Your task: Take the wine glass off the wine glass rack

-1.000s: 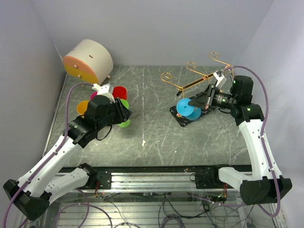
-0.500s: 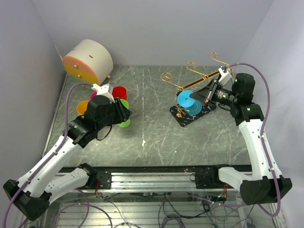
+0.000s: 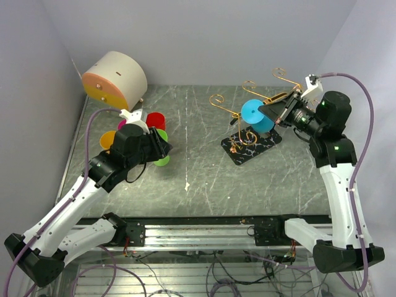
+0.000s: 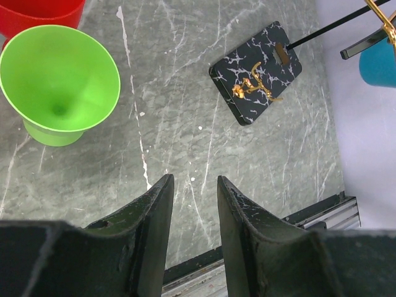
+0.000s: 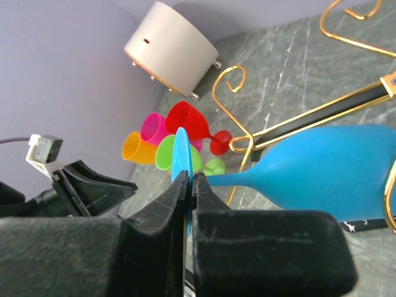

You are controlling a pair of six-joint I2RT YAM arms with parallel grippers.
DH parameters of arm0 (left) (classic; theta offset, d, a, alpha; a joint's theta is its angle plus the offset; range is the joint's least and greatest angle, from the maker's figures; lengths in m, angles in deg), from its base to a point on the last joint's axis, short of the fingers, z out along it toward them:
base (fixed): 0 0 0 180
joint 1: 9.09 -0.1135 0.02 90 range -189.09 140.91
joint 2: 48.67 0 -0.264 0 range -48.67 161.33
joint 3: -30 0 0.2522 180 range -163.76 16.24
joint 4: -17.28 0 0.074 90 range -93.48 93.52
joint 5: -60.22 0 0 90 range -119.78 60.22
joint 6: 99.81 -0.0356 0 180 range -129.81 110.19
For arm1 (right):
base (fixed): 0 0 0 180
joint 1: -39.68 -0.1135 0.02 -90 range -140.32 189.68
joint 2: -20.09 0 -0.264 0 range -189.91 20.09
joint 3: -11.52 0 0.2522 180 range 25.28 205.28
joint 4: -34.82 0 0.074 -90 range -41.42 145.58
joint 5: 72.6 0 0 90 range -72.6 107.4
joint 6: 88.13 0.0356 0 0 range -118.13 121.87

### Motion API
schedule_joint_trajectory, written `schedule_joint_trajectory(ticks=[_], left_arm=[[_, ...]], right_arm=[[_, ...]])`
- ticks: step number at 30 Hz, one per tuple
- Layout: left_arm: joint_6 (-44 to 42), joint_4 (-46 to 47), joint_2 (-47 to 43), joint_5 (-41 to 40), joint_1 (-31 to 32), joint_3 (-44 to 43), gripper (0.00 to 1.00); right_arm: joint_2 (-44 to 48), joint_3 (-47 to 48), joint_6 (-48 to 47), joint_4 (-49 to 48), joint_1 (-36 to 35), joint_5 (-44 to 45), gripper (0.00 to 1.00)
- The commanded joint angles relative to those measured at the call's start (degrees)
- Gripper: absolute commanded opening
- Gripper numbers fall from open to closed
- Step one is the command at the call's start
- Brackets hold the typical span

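The wine glass rack is gold wire with curled hooks (image 3: 249, 85) on a black base (image 3: 252, 146); the base also shows in the left wrist view (image 4: 255, 73). My right gripper (image 3: 265, 110) is shut on the thin foot disc of a blue wine glass (image 3: 252, 112) and holds it in the air above the base, level with the wire arms. In the right wrist view the jaws (image 5: 189, 177) pinch the disc edge-on. The blue bowl (image 5: 334, 167) hangs upside down next to a gold hook (image 5: 232, 86). My left gripper (image 3: 162, 146) is open and empty over the table (image 4: 195, 179).
Several coloured glasses stand at the left: red (image 3: 156, 119), green (image 3: 162, 159), orange (image 3: 108, 139) and pink (image 3: 122, 125). A green glass (image 4: 59, 80) is close to my left fingers. A white drum with an orange face (image 3: 114, 79) sits at the back left.
My right gripper has lifted the blue glass up and back to the right, from already high over the rack's base to a little higher. The left arm has not moved.
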Motion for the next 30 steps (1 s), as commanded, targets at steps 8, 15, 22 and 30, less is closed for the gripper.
schedule_joint_trajectory(ticks=[8, 15, 22, 30], left_arm=[[1.0, 0.27, -1.23, 0.27, -0.31, -0.2, 0.45], [1.17, -0.05, -2.2, -0.01, -0.31, -0.53, 0.45], [1.97, -2.57, -4.98, -1.42, -0.31, -0.58, 0.44], [4.68, -6.4, -10.52, -5.46, -0.31, -0.5, 0.44]], right_arm=[[0.69, 3.81, 4.37, -8.55, 0.01, -4.05, 0.0], [-1.76, 6.09, 9.82, -23.45, -0.2, -16.55, 0.0], [-8.65, 14.59, 8.2, -28.74, -4.97, -18.89, 0.0], [-18.42, 29.03, -22.67, -12.34, -25.18, -1.3, 0.0]])
